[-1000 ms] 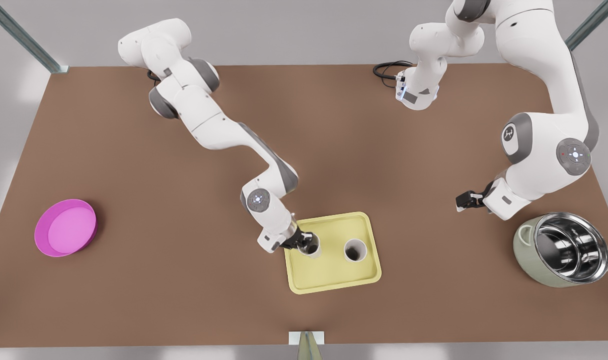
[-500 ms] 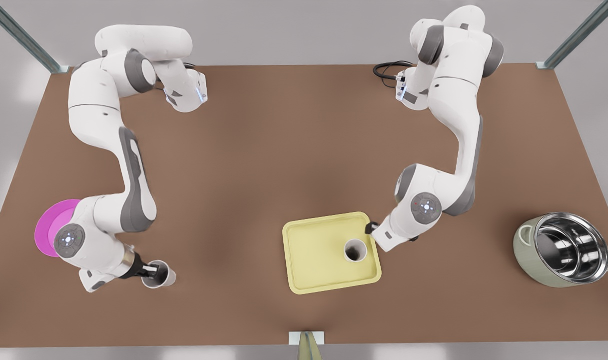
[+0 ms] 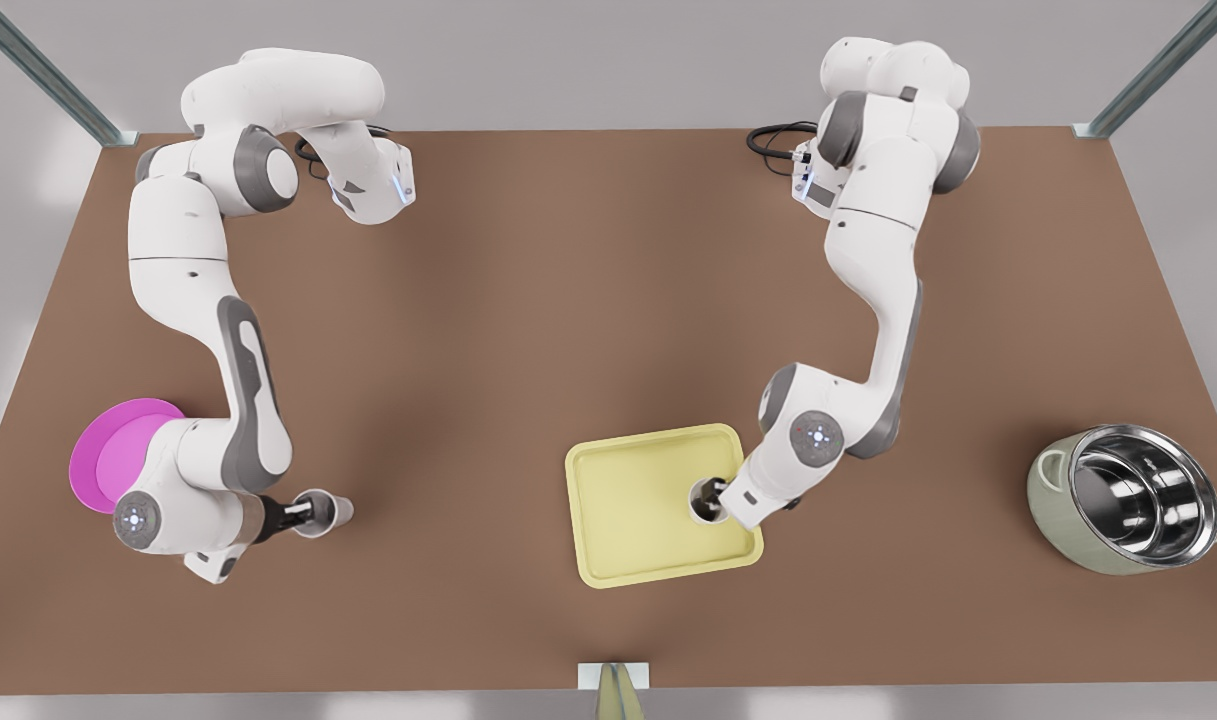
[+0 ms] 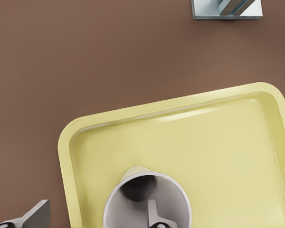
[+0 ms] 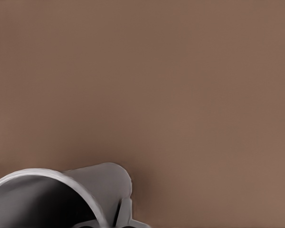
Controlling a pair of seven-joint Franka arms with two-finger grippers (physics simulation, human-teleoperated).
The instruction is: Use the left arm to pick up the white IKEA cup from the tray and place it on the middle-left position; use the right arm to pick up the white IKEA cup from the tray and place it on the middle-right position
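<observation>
One white cup (image 3: 330, 511) is off the tray (image 3: 628, 500), at the frame's lower left over the worktop (image 3: 528, 300), with the right claw (image 3: 303, 514) clamped on its rim. The other cup (image 3: 706, 503) stands on the tray. The left claw (image 3: 716, 497), apart, straddles its wall. Half a second earlier, this claw was beside the tray's rim.

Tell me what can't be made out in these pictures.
- Front view: the left gripper, at the cup on the tray, is hidden under its own wrist.
- Left wrist view: part of that cup's rim is cut off by the edge.
- Right wrist view: the second cup, in the right gripper, is cut off; whether it touches the table is unseen.
</observation>
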